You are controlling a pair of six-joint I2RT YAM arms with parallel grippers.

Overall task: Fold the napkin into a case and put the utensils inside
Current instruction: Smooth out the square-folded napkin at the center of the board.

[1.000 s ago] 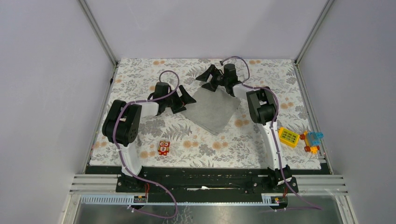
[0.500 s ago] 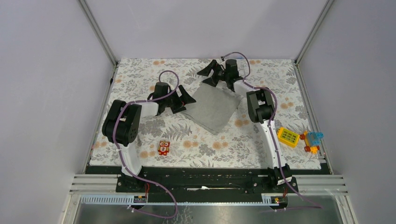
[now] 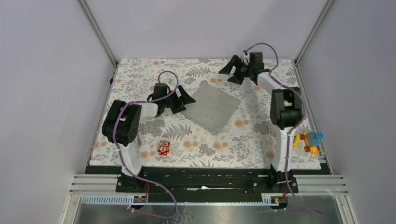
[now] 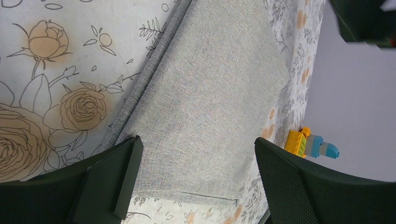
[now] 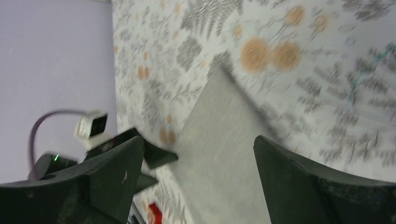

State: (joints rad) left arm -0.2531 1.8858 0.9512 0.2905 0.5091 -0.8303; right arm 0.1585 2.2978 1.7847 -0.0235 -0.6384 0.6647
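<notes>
Napkin point(image 3: 212, 106) risk: folded layers snagged.
Left gripper point(image 3: 183, 102), open beside its edge, may drag the fold; right gripper point(image 3: 233, 73), open and empty, stands apart.

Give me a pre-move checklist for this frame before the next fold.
1. Napkin flat on the floral cover: ok.
2. Left gripper open, at the napkin's edge: ok.
3. Right gripper open, clear of the napkin: ok.
4. Narrow case formed: not ok; broad rectangle, not a strip.
5. Utensils in sight: not ok; none in any view.
</notes>
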